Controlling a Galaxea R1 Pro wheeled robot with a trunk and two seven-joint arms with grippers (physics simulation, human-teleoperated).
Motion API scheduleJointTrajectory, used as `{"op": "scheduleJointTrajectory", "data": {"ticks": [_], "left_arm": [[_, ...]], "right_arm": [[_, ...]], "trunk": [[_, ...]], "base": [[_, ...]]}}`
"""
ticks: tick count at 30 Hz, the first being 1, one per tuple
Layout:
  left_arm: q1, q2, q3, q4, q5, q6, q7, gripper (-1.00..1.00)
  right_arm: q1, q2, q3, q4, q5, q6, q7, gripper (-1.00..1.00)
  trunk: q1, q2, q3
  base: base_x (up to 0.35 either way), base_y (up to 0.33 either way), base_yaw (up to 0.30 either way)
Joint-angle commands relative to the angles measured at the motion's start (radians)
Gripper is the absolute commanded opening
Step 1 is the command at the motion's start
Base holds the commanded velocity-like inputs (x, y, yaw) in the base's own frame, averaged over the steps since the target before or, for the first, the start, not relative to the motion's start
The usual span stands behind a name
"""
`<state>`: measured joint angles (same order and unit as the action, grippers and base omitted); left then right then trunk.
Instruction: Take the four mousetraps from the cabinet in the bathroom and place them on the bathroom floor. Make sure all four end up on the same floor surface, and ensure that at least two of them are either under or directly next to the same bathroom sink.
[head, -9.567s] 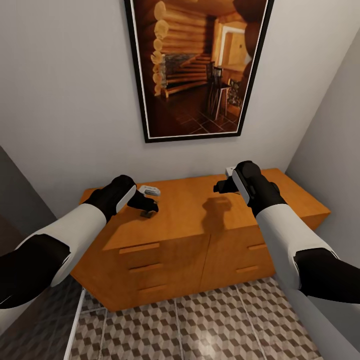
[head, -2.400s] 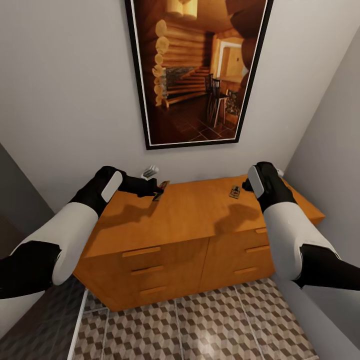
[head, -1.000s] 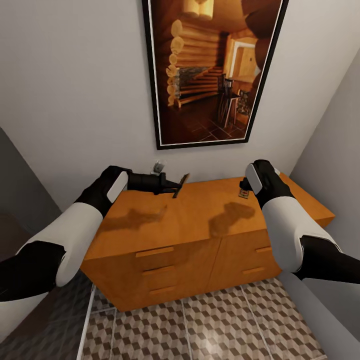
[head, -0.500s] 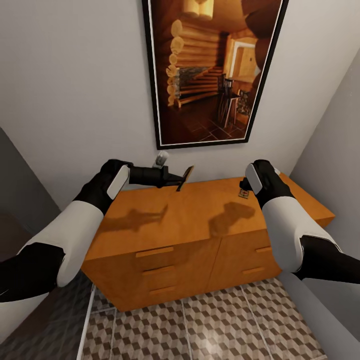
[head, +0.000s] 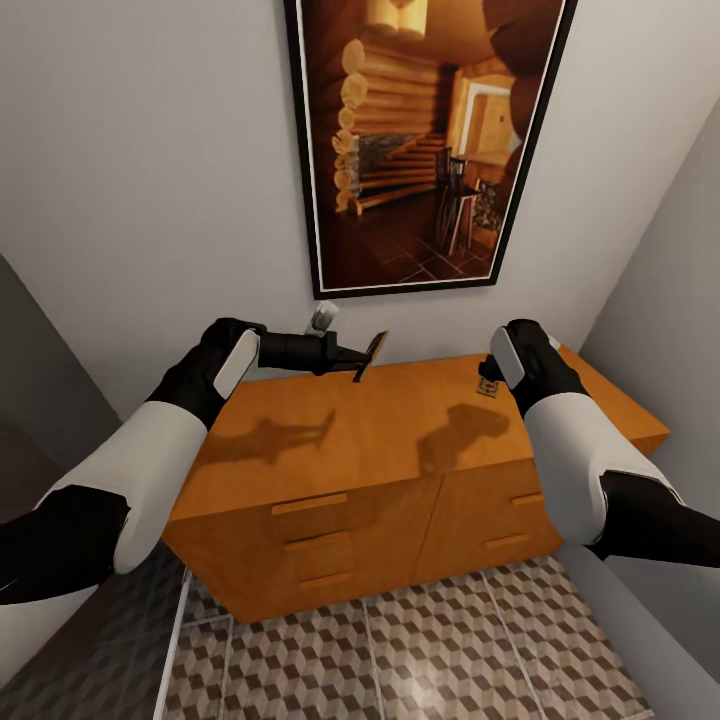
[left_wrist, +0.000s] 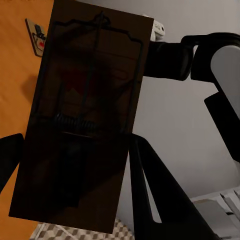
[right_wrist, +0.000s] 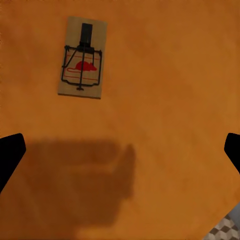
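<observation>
Head view looks down from above over the cabinet (head: 380, 440) and wall, left wrist view sits very close behind a held mousetrap (left_wrist: 82, 125), right wrist view faces straight down at the cabinet top, near another mousetrap (right_wrist: 83, 57), shared with the head view.

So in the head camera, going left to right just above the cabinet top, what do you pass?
Left tool → the mousetrap it holds → the mousetrap lying flat on the cabinet → right wrist.

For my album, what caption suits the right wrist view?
Open right end effector hovering above a mousetrap on the orange cabinet top.
</observation>
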<state>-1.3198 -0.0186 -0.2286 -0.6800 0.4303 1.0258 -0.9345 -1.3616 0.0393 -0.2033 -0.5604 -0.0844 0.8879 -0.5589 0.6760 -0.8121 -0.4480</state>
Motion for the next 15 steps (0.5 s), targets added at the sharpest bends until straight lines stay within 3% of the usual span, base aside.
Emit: {"op": "scheduleJointTrajectory", "data": {"ticks": [1,8,15], "left_arm": [[-0.001,0.000,-0.001,0.000,-0.004,0.000,-0.005,-1.00],[-0.001,0.001,-0.001,0.000,-0.004,-0.001,-0.004,-1.00],[-0.001,0.000,-0.001,0.000,-0.004,-0.001,-0.003,-1.00]], "right_arm": [[-0.001,0.001,-0.003,-0.001,-0.009,0.000,-0.008,1.00],[-0.001,0.001,-0.005,-0.001,-0.024,0.000,-0.006,1.00],[-0.001,0.001,-0.004,-0.001,-0.124,0.000,-0.008,1.00]], "trunk": [[0.000,-0.001,-0.001],[0.000,-0.001,-0.001],[0.000,-0.001,-0.001]], "base": [[0.000,0.000,0.000],[0.013,-0.077,0.000],[0.048,-0.183,0.000]]}}
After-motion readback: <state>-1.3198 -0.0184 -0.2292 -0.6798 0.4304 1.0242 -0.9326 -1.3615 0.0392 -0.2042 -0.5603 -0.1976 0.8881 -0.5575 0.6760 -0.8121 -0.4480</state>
